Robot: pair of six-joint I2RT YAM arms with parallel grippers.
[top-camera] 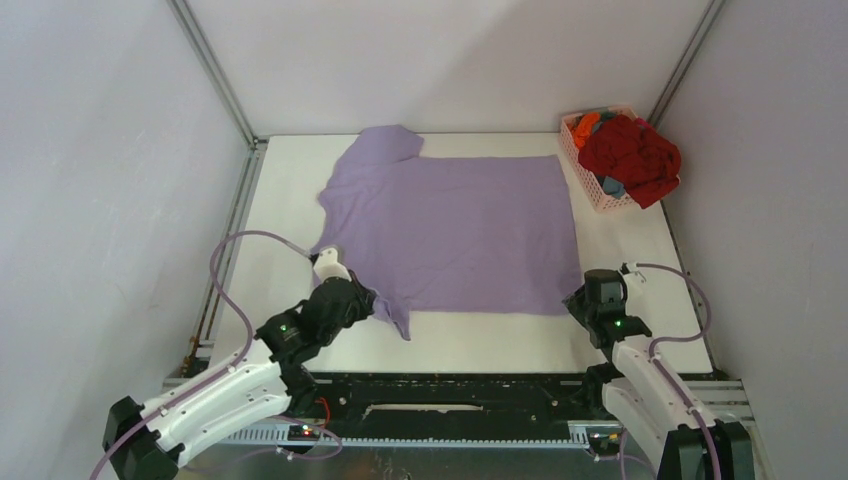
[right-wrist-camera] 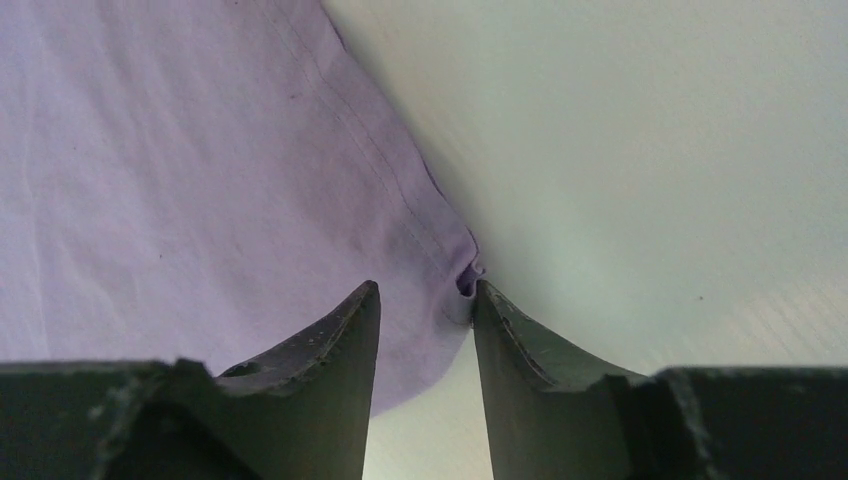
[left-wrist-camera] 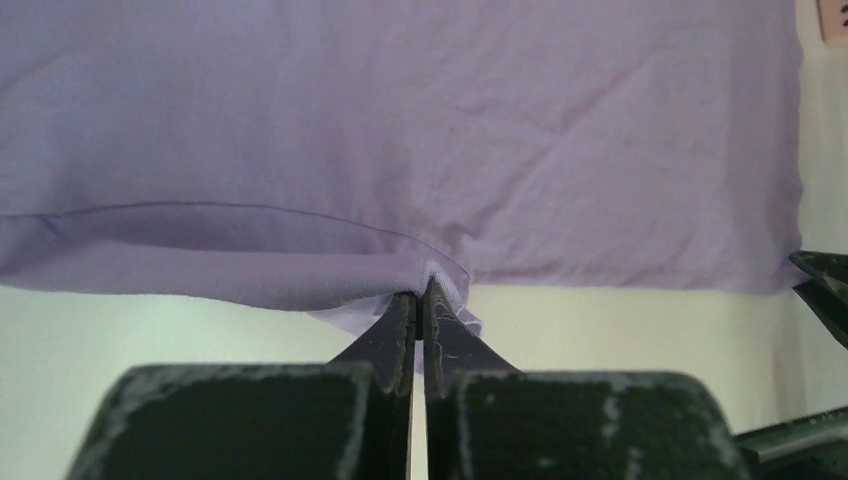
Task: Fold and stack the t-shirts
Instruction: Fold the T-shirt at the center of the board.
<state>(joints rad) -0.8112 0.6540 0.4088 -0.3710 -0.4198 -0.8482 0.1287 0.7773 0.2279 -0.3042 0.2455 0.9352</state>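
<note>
Left claw (left-wrist-camera: 421, 305) is pinched shut on the lower-left edge of the lavender t-shirt (top-camera: 460, 225) spread flat mid-frame, while the right claw (right-wrist-camera: 425, 300) gapes around its lower-right corner, where a thin bite could slip and skew the fold.

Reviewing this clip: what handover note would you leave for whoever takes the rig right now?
Left gripper: shut on the lavender shirt at its near sleeve.
Right gripper: open, fingers astride the shirt's near hem corner.
The shirt lies spread flat on the table. The dark red shirt and the orange and grey-blue cloth are heaped in the pink basket, far right.
Done: one shirt laid out, no fold yet.
Left: fold it, then fold and stack the rest.
</note>
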